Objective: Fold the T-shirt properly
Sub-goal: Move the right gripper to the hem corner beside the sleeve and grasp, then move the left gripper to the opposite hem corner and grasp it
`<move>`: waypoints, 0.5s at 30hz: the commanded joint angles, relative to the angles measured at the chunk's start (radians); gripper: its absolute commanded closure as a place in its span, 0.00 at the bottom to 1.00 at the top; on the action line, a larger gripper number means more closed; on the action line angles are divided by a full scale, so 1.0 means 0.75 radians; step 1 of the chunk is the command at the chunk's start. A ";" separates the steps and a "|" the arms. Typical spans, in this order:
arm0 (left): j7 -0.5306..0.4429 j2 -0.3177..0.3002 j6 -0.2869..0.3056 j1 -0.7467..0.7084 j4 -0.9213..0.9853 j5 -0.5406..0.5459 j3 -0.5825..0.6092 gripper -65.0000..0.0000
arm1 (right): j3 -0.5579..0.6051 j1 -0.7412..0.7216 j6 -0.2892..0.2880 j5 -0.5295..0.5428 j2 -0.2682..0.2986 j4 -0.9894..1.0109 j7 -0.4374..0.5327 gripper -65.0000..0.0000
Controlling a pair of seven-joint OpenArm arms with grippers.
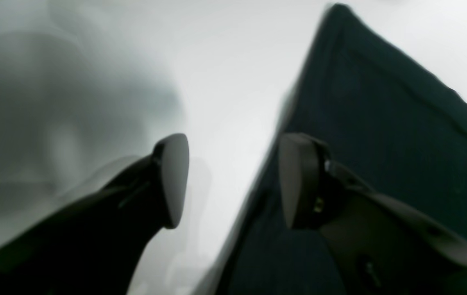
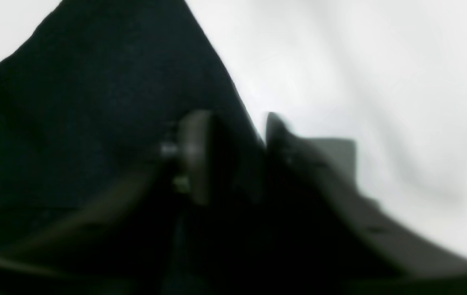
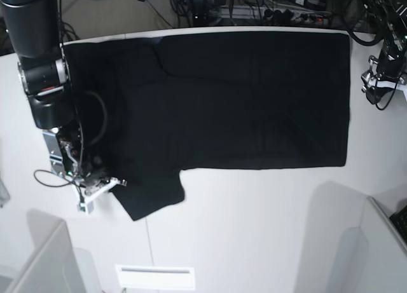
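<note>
The black T-shirt lies spread flat on the white table, with its near sleeve at the front left. My right gripper is low at that sleeve's outer edge. In the right wrist view the cloth's edge runs into the narrow gap of the right gripper; blur hides whether the cloth is pinched. My left gripper stands open over bare table, one finger just over the shirt's edge. In the base view the left gripper sits beyond the shirt's right end.
Cables and gear crowd the table's far edge. White partition panels stand at the front left and front right. A white slotted plate lies at the table's near edge.
</note>
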State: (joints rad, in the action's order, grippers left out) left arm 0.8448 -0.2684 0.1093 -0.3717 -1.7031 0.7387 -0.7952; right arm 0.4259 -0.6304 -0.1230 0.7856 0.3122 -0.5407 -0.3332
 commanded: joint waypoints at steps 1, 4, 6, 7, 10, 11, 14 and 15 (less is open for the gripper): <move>-0.029 -0.038 0.009 0.034 0.011 0.016 -0.007 0.47 | 0.000 -0.032 -0.001 0.001 0.010 -0.008 -0.023 0.90; -0.029 -0.085 0.009 0.130 0.097 0.016 -0.007 0.47 | -0.006 -0.032 -0.001 0.001 0.010 -0.008 -0.023 1.00; -0.027 -0.104 0.009 0.184 0.136 0.016 -0.005 0.47 | -0.008 -0.032 -0.001 0.001 0.010 -0.008 -0.025 1.00; -0.027 -0.120 0.009 0.216 0.163 0.016 0.010 0.46 | -0.008 -0.032 -0.001 0.001 0.010 -0.008 -0.025 1.00; -0.027 -0.191 0.005 0.308 0.263 0.016 0.126 0.44 | -0.002 -0.036 -0.001 0.001 0.010 -0.008 -0.027 1.00; -0.027 -0.208 0.005 0.337 0.298 0.016 0.169 0.41 | -0.002 -0.036 -0.001 0.001 0.010 -0.008 -0.027 1.00; -0.027 -0.232 0.005 0.443 0.412 0.016 0.251 0.29 | -0.002 -0.036 -0.001 0.001 0.010 -0.008 -0.027 1.00; -0.027 -0.232 0.003 0.476 0.449 0.016 0.263 0.26 | -0.002 -0.036 -0.001 0.001 0.010 -0.008 -0.027 1.00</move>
State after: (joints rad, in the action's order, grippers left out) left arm 0.8402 -0.4183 0.1078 -0.0204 -1.3491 0.7422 -0.5915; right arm 0.4255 -0.6312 -0.1215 0.7856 0.3103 -0.5407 -0.3489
